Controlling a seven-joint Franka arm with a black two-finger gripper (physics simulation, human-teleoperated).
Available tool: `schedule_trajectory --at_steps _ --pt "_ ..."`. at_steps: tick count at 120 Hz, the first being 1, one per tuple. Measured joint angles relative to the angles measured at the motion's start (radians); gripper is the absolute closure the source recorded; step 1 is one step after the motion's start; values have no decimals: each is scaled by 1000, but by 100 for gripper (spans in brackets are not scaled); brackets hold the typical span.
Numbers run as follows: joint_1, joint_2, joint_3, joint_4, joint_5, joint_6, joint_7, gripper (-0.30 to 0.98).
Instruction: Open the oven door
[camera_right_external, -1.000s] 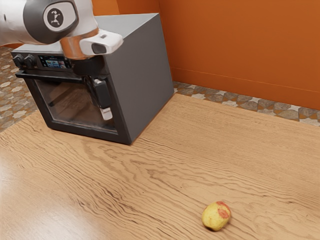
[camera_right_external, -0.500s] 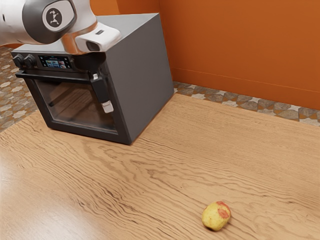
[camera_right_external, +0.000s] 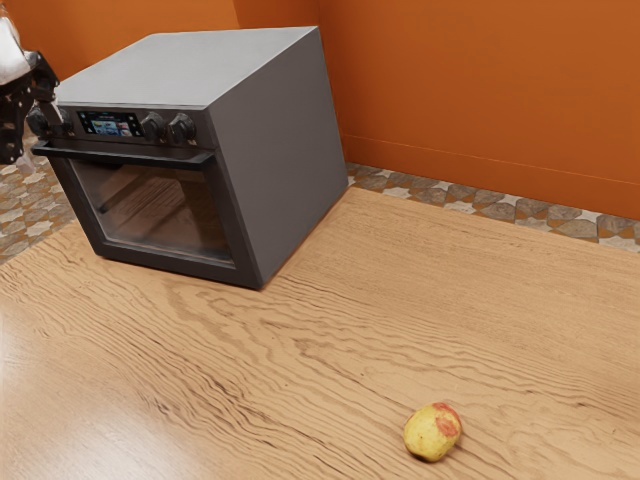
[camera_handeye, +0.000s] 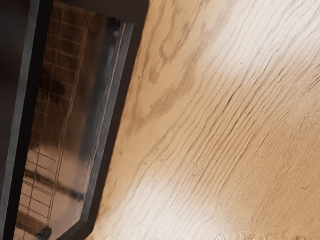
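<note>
Wooden table (camera_right_external: 400, 300) and, on it, the oven (camera_right_external: 280, 150) look as they did half a second ago; what has changed is my arm's place. It was across the oven's front near one end of the handle, and now my gripper (camera_right_external: 32, 122) is past the oven's other end, at the exterior view's left. The door (camera_right_external: 175, 262) is still shut, with no gap along its frame, so the pass at the handle has won nothing I can see. The handle (camera_right_external: 120, 153) runs across the top of the door, its whole length in sight and free of me. Two knobs (camera_right_external: 167, 127) above it, hidden before, are uncovered. Below the oven's front, well apart, the fruit (camera_right_external: 433, 432) has not moved and should not matter.

Most of my arm is cut off at the edge beside the oven. The oven's inside is dim behind the glass, though a wire rack (camera_handeye: 60, 55) can be made out. I cannot tell whether my gripper is open or closed, nor how near it is to the handle's end; I see nothing held. The knobs at the oven's near end are partly lost against it. Next, I judge, it must come back to the handle, take hold and draw the door outward and down.
</note>
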Motion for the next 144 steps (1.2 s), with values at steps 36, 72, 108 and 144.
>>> schedule_trajectory --at_steps 36,72,108,144 --pt "85 -57 31 -197 -234 254 499 0" --pt "183 18 66 -211 -464 355 889 0" --pt "198 208 63 -59 -526 378 1048 0" --pt "204 262 64 -28 -409 383 1016 0"
